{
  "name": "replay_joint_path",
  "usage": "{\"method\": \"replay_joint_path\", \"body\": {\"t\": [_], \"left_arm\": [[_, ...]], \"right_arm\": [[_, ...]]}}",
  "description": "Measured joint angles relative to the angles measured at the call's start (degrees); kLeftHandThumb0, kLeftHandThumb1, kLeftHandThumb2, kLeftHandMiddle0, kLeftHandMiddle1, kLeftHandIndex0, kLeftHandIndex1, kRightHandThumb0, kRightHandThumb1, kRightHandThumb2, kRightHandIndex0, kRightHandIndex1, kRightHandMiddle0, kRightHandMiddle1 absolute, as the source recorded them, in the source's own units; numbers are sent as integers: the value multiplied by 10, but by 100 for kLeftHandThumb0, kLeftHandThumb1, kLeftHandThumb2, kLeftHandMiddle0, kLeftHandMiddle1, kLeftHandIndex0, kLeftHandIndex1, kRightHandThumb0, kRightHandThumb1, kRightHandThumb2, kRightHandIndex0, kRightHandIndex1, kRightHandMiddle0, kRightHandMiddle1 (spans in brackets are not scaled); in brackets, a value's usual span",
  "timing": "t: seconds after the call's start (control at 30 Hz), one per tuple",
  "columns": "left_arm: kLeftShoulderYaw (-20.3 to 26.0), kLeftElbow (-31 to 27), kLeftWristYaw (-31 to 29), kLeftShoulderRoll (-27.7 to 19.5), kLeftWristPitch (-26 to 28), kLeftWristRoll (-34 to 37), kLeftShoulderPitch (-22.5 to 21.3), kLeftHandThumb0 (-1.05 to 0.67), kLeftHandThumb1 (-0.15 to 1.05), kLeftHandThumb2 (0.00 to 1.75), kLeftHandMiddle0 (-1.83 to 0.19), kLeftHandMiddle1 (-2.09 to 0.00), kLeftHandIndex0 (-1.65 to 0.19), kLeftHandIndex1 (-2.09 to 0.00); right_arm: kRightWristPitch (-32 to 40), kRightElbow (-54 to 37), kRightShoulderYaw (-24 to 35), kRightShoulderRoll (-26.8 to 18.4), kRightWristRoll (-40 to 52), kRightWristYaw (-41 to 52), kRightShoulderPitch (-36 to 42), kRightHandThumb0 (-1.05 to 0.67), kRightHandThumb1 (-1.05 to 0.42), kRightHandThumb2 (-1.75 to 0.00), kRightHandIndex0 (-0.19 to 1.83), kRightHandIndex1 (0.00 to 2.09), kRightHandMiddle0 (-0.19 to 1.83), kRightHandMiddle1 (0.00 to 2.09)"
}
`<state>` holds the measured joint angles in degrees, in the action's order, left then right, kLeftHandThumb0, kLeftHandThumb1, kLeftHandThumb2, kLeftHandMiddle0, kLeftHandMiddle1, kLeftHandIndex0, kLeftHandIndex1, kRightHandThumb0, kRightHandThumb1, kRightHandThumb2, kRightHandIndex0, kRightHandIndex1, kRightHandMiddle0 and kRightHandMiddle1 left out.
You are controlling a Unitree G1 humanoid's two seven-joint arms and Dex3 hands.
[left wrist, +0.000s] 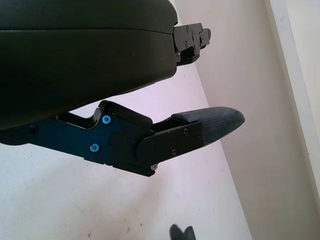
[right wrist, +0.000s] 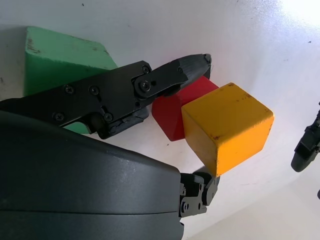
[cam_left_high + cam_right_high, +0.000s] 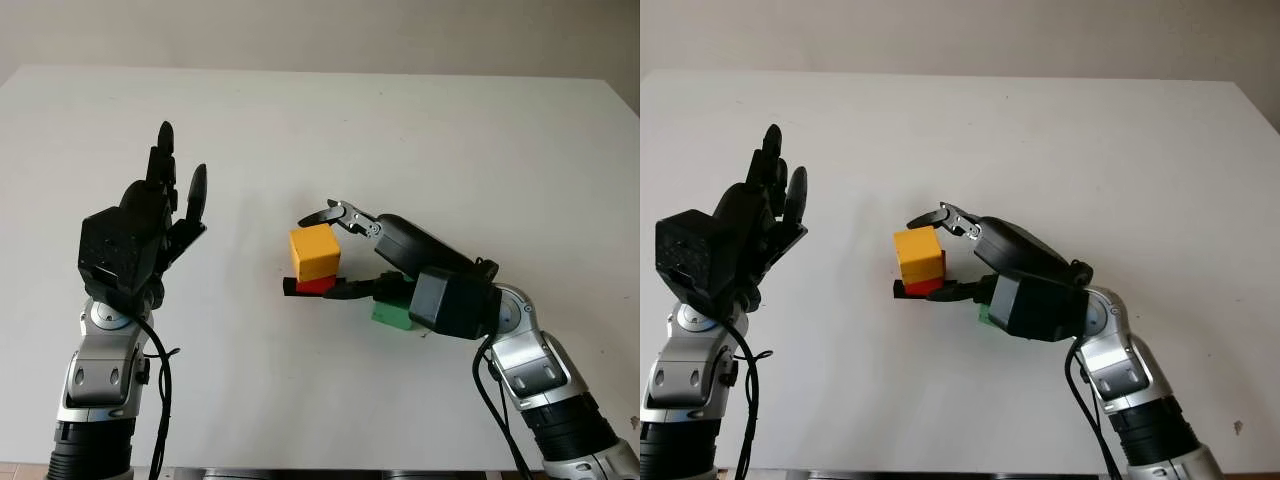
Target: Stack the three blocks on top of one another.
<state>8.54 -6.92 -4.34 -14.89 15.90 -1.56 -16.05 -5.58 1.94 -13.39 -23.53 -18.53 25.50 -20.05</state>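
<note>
While the left robot hand (image 3: 150, 235) hangs raised and open, holding nothing, at the left of the frame above the white table (image 3: 420, 130), the work sits just right of centre: the yellow block (image 3: 315, 252) stands on the red block (image 3: 316, 285), and the right robot hand (image 3: 345, 255) reaches round the pair from the right, one finger above and behind the yellow block, another low along the red block's front. Whether those fingers actually press either block I cannot tell; the right wrist view shows a finger touching or nearly touching the red one. The yellow block sits skewed, overhanging the red block's edge, so any sideways drag of a finger could tip it off. The blocks are near-cubes with no clear long axis; one of the yellow one's flat sides faces the bottom of the frame, turned slightly. The green block (image 3: 392, 312) lies on the table further right, partly under the right palm, which could knock it away
</note>
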Motion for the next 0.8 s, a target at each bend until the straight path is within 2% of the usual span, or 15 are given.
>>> {"method": "replay_joint_path", "body": {"t": [0.37, 0.57, 0.67, 0.8], "left_arm": [[0, 0, -4, 0, 0, 1, 0, -70, 105, 68, 18, -5, 17, -5], [0, 0, -5, -1, -1, 0, 0, -71, 105, 68, 17, -6, 16, -6], [0, 0, -6, -2, -1, 0, 0, -70, 105, 69, 18, -5, 18, -5], [1, 0, -6, -6, -10, 1, 0, -70, 105, 69, 17, -6, 17, -5]], "right_arm": [[-3, 0, 9, -1, 14, 0, -1, -71, -97, -6, -19, 0, -10, 9], [5, 0, 48, -4, 39, -4, -36, -73, -96, -5, -19, 0, -10, 8], [31, -10, 69, -10, 63, 8, -58, -72, -96, -5, -19, 0, -10, 7], [60, -20, 96, -32, 85, 26, -88, -76, -95, -5, -14, 3, 0, 12]]}}
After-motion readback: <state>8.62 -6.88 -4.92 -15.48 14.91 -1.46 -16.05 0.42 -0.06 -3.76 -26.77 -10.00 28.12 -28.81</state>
